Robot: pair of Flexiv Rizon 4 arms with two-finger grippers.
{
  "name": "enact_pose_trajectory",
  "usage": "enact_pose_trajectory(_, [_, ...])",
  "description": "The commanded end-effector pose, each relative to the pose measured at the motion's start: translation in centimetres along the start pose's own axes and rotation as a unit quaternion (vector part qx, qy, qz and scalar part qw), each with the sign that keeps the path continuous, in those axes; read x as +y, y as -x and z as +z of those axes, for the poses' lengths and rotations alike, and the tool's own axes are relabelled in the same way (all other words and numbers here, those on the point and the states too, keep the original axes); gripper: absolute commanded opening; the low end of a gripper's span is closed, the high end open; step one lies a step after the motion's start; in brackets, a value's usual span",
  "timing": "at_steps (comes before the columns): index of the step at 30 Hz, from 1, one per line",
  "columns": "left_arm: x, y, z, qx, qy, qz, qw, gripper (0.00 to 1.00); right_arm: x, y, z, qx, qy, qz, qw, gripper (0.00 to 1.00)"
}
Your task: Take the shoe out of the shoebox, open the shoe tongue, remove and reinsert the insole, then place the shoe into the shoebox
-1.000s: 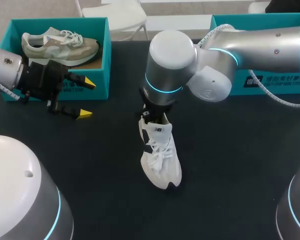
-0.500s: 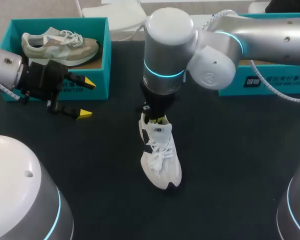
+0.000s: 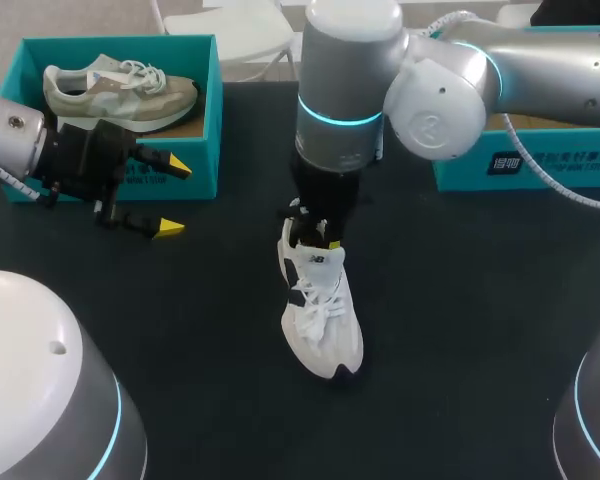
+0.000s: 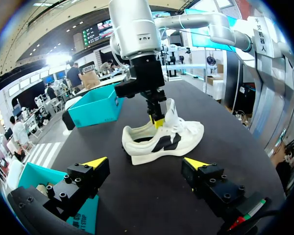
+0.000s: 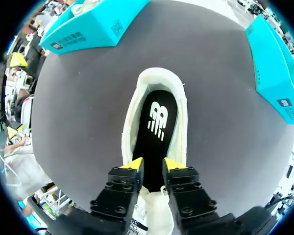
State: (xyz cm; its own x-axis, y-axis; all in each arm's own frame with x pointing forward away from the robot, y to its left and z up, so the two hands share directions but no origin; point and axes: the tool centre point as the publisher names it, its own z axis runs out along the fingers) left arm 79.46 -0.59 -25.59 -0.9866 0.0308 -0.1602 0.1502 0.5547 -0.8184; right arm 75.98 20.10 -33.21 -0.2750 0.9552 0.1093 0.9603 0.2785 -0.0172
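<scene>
Insole (black) shows only from right wrist — seemingly seated in shoe.

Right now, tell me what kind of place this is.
Most likely a robot test or demo bench for shoe handling. Two robot arms hang over a black table, teal shoeboxes stand along its far edge, and the right gripper is opening at a white shoe's tongue.

Left arm low, jaws wide; right arm pointing down, jaws slightly open.
</scene>
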Motion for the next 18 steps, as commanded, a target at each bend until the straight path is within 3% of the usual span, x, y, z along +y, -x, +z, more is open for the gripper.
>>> enact_pose_trajectory(1, [0.0, -0.1, -0.1, 0.000, 0.002, 0.000, 1.000, 1.00, 0.0, 0.1, 0.8, 0.010, -0.009, 0.004, 1.000, 1.00])
enact_pose_trajectory(18, [0.0, -0.1, -0.1, 0.000, 0.002, 0.000, 1.000, 1.00, 0.3, -1.4, 0.8, 0.051, -0.033, -0.024, 0.998, 1.00])
